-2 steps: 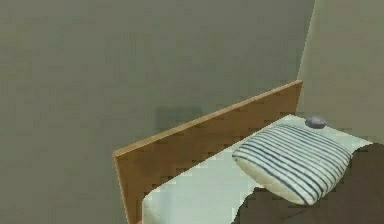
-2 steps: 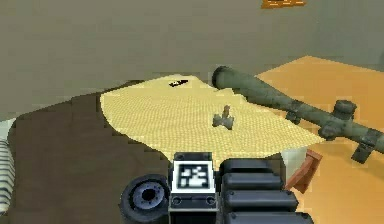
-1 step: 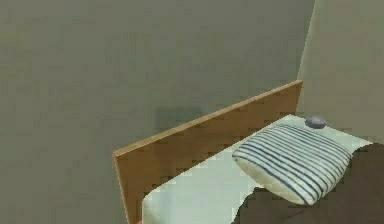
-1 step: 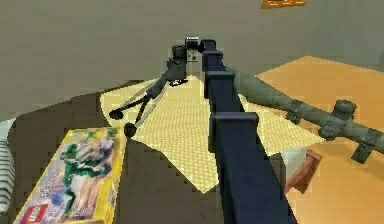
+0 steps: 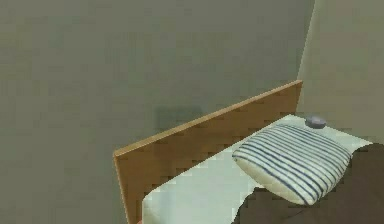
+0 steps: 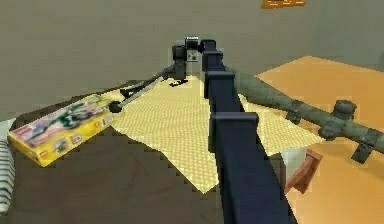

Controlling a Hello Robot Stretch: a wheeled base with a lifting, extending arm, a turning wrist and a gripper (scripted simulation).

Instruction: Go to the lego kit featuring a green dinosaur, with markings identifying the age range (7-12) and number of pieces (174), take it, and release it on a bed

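Note:
A flat yellow box with a green figure printed on it, the lego kit [image 6: 62, 125], lies on a dark blanket at the arm side view's left. The dark arm [image 6: 235, 130] rises from the bottom edge to its white marker squares [image 6: 200, 45]. From there the gripper [image 6: 122, 98] and its thin fingers [image 6: 145, 85] slant down to the left and end just beside the box's far corner. I cannot tell whether it holds anything. The bed [image 5: 200, 190] in the forward view has a wooden headboard [image 5: 200, 130] and a striped pillow [image 5: 295, 160].
A yellow patterned cloth [image 6: 170, 130] covers the bed under the arm. A long grey-green rod with knobs [image 6: 300, 105] lies at the right, beside an orange wooden surface [image 6: 325, 75]. A striped pillow edge [image 6: 5, 170] shows at the left. A small grey thing [image 5: 316, 122] sits near the headboard.

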